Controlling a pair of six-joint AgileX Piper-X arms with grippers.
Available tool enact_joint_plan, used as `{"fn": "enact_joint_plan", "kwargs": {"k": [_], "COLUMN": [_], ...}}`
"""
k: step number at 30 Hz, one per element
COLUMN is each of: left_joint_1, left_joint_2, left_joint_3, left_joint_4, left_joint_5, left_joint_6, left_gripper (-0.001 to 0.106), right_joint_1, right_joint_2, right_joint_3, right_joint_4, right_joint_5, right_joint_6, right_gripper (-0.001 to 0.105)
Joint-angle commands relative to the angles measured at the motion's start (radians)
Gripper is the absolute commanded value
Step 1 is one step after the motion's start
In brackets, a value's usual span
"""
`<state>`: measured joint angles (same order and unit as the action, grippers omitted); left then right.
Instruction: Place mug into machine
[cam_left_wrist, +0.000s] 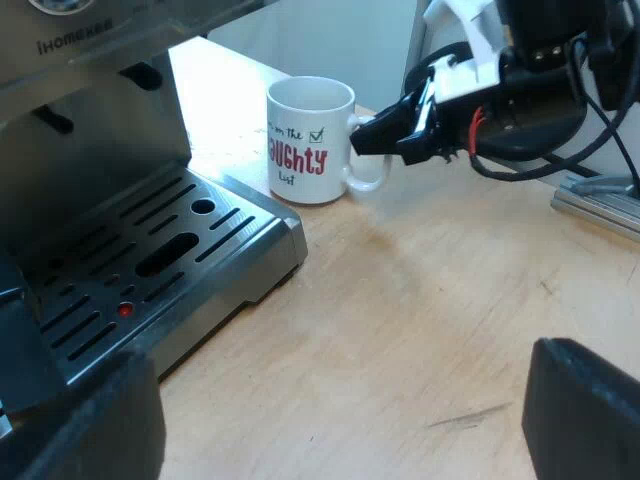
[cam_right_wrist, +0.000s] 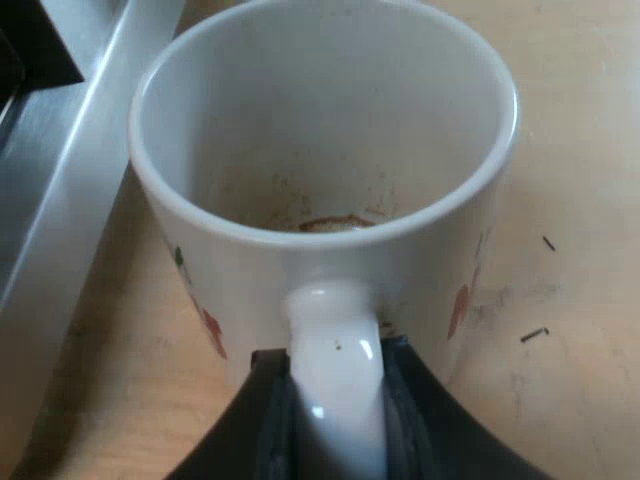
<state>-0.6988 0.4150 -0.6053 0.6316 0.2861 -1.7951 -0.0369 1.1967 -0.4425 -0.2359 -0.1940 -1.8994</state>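
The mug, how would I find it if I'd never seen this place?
Find the silver espresso machine with its slotted drip tray. Just off the tray's corner, on the wooden table, stands the mug. It is white, with red lettering on its side, and the right gripper hugs its handle with black fingers.

We log a light wooden tabletop (cam_left_wrist: 420, 300), scuffed, with one dark streak (cam_left_wrist: 470, 415) in the grain. Two small dark specks (cam_right_wrist: 535, 335) lie on it. A metal rail (cam_left_wrist: 600, 205) sits at its edge, with a pale wall (cam_left_wrist: 340, 40) behind.
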Motion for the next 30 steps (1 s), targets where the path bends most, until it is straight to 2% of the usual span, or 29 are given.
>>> {"fn": "enact_joint_plan", "kwargs": {"k": [1, 12, 22, 26, 30], "left_joint_1": [-0.004, -0.004, -0.004, -0.004, -0.004], "left_joint_2": [0.000, 0.000, 0.000, 0.000, 0.000], "left_joint_3": [-0.006, -0.006, -0.006, -0.006, -0.006], "left_joint_4": [-0.001, -0.003, -0.003, -0.003, -0.003], "left_joint_5": [-0.001, -0.001, -0.001, -0.011, -0.065], "left_joint_6": [-0.005, -0.005, -0.005, -0.005, -0.005], "left_gripper": [0.079, 0.079, 0.079, 0.079, 0.079], "right_joint_1": [-0.005, -0.005, -0.005, -0.003, 0.038], "right_joint_2": [-0.073, -0.413, -0.648, -0.767, -0.846], "right_joint_3": [-0.005, -0.005, -0.005, -0.014, -0.033], "right_joint_4": [0.024, 0.324, 0.517, 0.626, 0.705], "right_joint_5": [-0.012, -0.012, -0.018, -0.100, -0.148], "right_joint_6": [-0.006, -0.008, -0.010, -0.010, -0.012], "right_gripper": [0.000, 0.000, 0.000, 0.000, 0.000]}}
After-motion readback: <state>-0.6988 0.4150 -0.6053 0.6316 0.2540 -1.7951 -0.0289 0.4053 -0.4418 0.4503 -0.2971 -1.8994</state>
